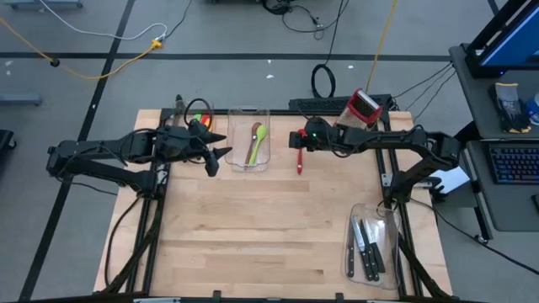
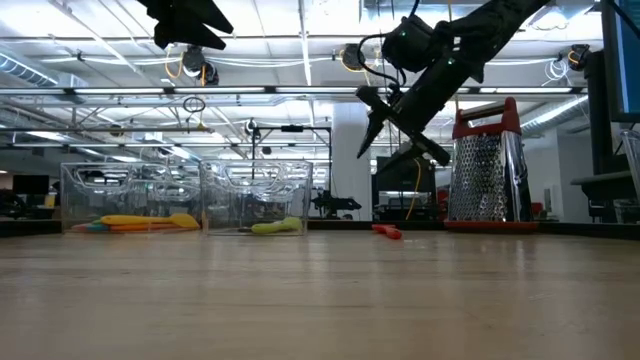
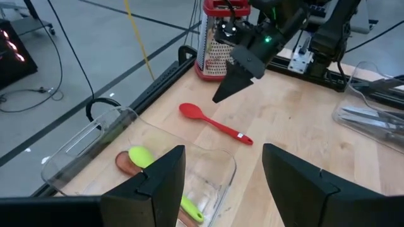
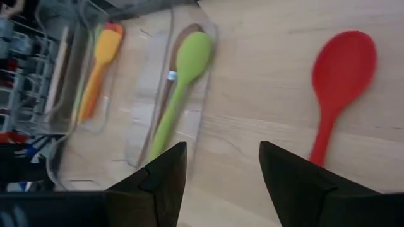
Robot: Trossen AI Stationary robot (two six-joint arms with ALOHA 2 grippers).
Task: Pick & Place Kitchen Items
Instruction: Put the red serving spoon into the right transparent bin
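Pale wood-plank bench (image 1: 253,227) sits mid-room on a grey concrete floor (image 1: 101,84) marked with dark tape lines. Loose cables on the floor: a yellow cord (image 1: 101,63) at 10 o'clock, a black coiled cable (image 1: 323,82) at 12, more black cable (image 1: 295,13) at 1. At 3 o'clock a dark side desk (image 1: 497,168) carries a black keyboard (image 1: 514,162); a blue-lit monitor (image 1: 514,34) stands at 2. From bench height, a large open hall: white ceiling with grey steel trusses (image 2: 280,95) and strip lights (image 2: 330,15), dark equipment far off.
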